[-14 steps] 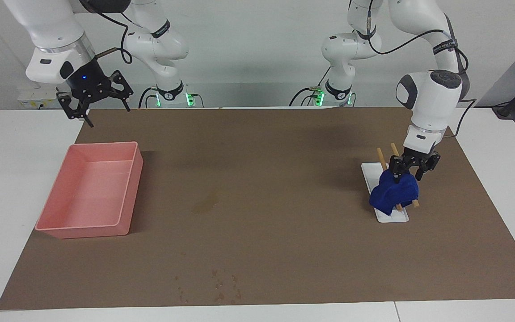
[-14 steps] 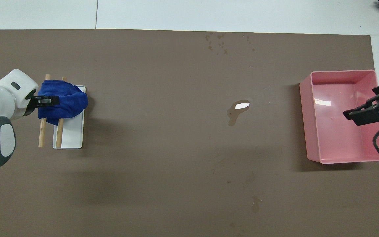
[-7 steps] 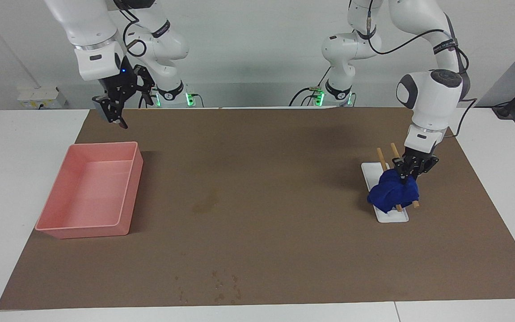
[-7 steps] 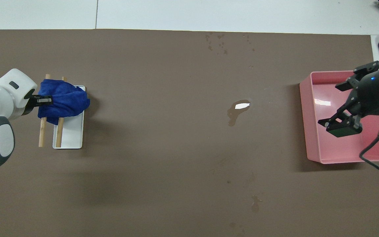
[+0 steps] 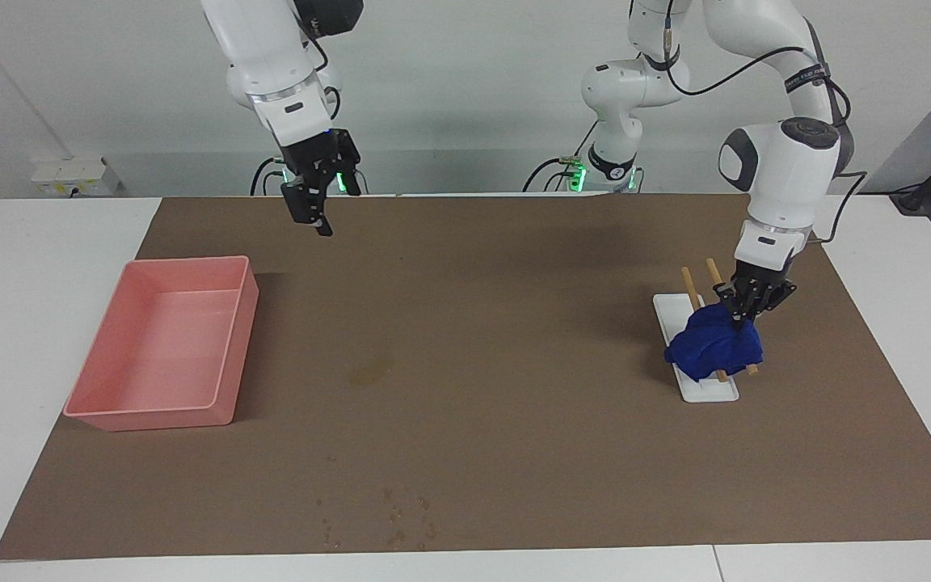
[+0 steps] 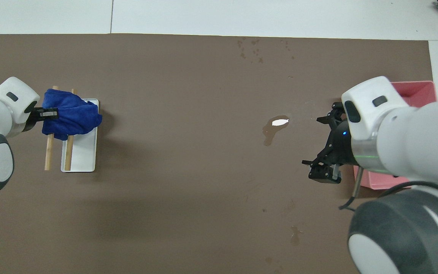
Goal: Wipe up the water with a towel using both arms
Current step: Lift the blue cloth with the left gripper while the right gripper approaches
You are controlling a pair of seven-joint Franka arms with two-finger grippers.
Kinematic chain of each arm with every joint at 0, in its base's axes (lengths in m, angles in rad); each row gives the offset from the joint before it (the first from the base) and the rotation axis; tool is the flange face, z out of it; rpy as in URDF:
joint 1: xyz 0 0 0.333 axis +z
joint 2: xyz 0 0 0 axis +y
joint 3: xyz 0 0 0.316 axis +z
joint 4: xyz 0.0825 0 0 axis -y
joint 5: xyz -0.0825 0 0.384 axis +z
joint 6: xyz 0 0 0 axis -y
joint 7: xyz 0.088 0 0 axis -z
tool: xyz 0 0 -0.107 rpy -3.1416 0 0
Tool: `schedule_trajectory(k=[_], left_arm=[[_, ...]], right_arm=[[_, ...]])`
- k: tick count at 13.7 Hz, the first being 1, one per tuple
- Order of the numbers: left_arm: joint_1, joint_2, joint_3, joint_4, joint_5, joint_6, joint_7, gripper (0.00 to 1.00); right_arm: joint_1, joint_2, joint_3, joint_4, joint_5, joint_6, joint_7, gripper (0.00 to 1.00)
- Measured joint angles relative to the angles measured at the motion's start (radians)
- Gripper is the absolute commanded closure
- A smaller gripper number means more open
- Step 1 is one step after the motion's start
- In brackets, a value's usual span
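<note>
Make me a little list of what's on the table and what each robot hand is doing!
towel: blue, bunched on two wooden sticks across a white tray
left gripper: jaws shut on the towel
right gripper: raised over the brown mat, holding nothing
water: small puddle mid-mat, not wiped yet
pink bin: at the right arm's end of the table

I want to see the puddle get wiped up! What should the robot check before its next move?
1. Left gripper pinching the towel: ok.
2. Towel lifted off the white tray and sticks: not ok, it rests there.
3. Puddle on the mat, unwiped: ok.
4. Mat between towel and puddle bare: ok.
5. Right gripper raised above the mat, not blocking: ok.
6. Pink bin away from the puddle: ok.
</note>
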Motion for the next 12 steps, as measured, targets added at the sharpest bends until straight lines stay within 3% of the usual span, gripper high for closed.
schedule_trajectory(k=[2,7,10,12], left_arm=[[-0.001,0.001,-0.003,0.034,-0.001,-0.070,-0.031,1.00],[-0.088,-0.007,-0.019,0.275,-0.097,-0.463,-0.369,1.00],[-0.171,-0.023,-0.045,0.338,-0.150,-0.605,-0.645,1.00],[-0.187,-0.040,-0.085,0.347,-0.252,-0.646,-0.829,1.00]], right_arm=[[0.023,-0.021,0.001,-0.039,0.000,0.054,0.007,0.00],[0.070,-0.017,0.000,-0.057,0.035,0.170,0.162,0.00],[0.121,0.002,0.001,-0.064,0.085,0.246,0.316,0.00],[0.141,0.012,0.001,-0.064,0.119,0.274,0.339,0.00]])
